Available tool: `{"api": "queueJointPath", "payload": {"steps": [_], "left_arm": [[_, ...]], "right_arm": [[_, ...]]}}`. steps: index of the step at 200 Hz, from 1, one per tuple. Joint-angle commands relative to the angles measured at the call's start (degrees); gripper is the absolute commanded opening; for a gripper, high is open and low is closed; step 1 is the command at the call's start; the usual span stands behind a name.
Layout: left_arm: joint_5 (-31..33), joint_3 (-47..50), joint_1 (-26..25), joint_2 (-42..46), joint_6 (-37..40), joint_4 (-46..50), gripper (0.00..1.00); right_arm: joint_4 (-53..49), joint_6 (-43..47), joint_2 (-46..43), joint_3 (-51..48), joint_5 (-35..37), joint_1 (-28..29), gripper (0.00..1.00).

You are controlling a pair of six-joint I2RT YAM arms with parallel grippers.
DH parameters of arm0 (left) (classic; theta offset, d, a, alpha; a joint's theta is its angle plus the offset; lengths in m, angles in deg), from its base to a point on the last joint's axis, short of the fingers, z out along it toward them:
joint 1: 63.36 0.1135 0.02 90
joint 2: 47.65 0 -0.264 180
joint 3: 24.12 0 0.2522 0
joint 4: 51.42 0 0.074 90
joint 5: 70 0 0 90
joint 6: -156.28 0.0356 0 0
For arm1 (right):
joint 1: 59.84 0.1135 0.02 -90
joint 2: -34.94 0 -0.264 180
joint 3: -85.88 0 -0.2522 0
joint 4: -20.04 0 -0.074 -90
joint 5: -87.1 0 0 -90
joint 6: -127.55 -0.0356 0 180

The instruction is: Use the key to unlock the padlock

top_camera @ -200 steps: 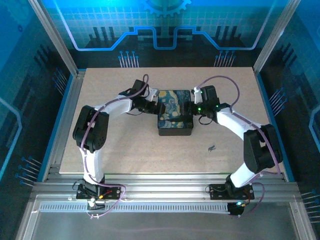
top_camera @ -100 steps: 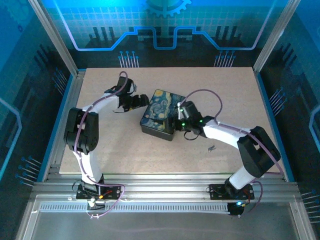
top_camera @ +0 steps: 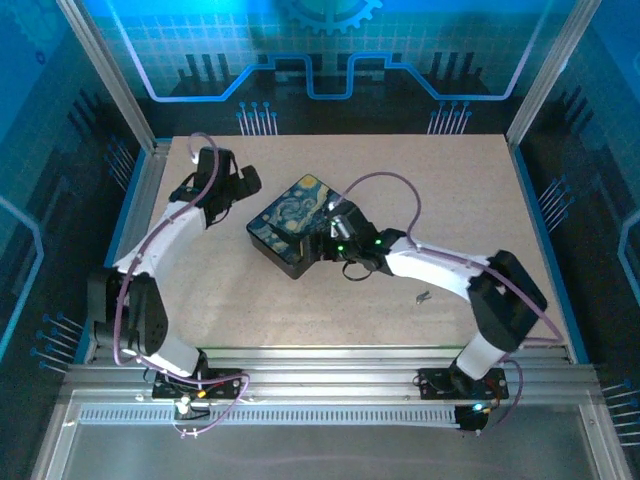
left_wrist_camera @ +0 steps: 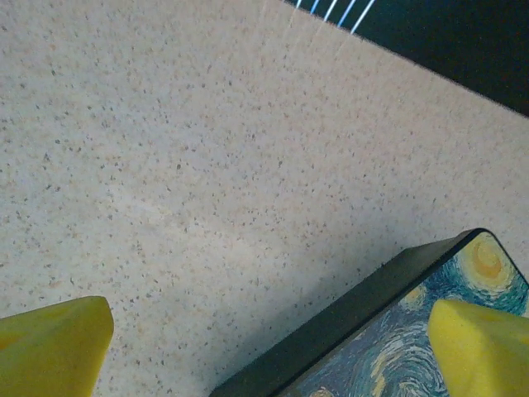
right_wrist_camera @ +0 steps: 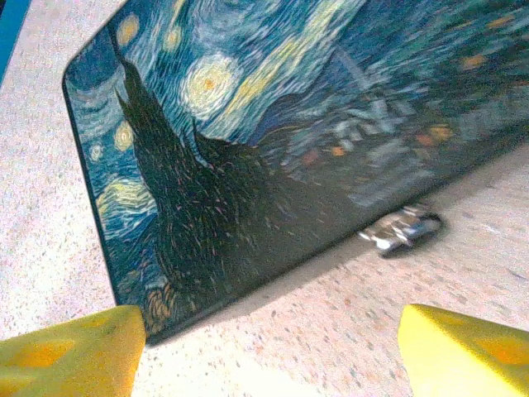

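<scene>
While the box (top_camera: 295,225) is sitting crooked on the table (top_camera: 450,180), the left gripper (left_wrist_camera: 266,351) is hanging with its yellow fingers (left_wrist_camera: 51,341) spread wide. One of them is hanging over a corner of the lid (left_wrist_camera: 463,281). The right gripper (right_wrist_camera: 269,351) is spread wide too, low by the box's side, and is pinching nothing. A small shiny padlock (right_wrist_camera: 402,227), blurry, is lying just beside the box's edge. The key (top_camera: 423,297) is lying on the table, well apart from the box.

Painted-lid box (top_camera: 292,226) askew on speckled tbl (top_camera: 450,185)
</scene>
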Motion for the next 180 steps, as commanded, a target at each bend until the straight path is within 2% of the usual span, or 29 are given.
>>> {"api": "queueJointPath", "payload": {"steps": [1, 19, 35, 51, 84, 114, 145, 180], "left_arm": [[0.4, 5.0, 2.7, 1.3, -1.4, -7.8, 0.99], [-7.3, 4.9, 6.1, -0.2, -3.7, -7.0, 0.99], [-9.8, 5.2, 6.3, -0.4, -3.3, -5.8, 0.99], [-9.9, 6.6, 5.8, 0.6, -4.1, -4.6, 0.99], [-5.7, 3.2, 1.3, -1.0, -5.2, 8.6, 0.99], [-3.6, 4.5, -4.3, 0.7, -7.4, 9.9, 0.99], [-4.8, 2.0, -7.1, 0.1, -7.2, 11.8, 0.99], [-3.2, -0.1, -9.4, -0.6, -5.6, 13.3, 0.99]], "right_arm": [[-12.1, -3.4, -7.0, -2.5, 5.6, -1.9, 0.79], [-18.2, -5.5, -11.0, -6.0, 6.4, -5.9, 0.74], [-24.0, -6.6, -14.4, -8.5, 7.4, -10.6, 0.68], [-28.3, -6.7, -18.5, -11.6, 8.6, -15.4, 0.57], [-34.9, -7.1, -23.3, -15.9, 8.3, -24.2, 0.51], [-37.1, -10.6, -24.4, -18.9, 9.2, -26.6, 0.46], [-33.2, -12.1, -22.2, -22.3, 6.6, -28.3, 0.44], [-27.0, -13.7, -19.4, -25.2, 4.7, -28.3, 0.39]]}}
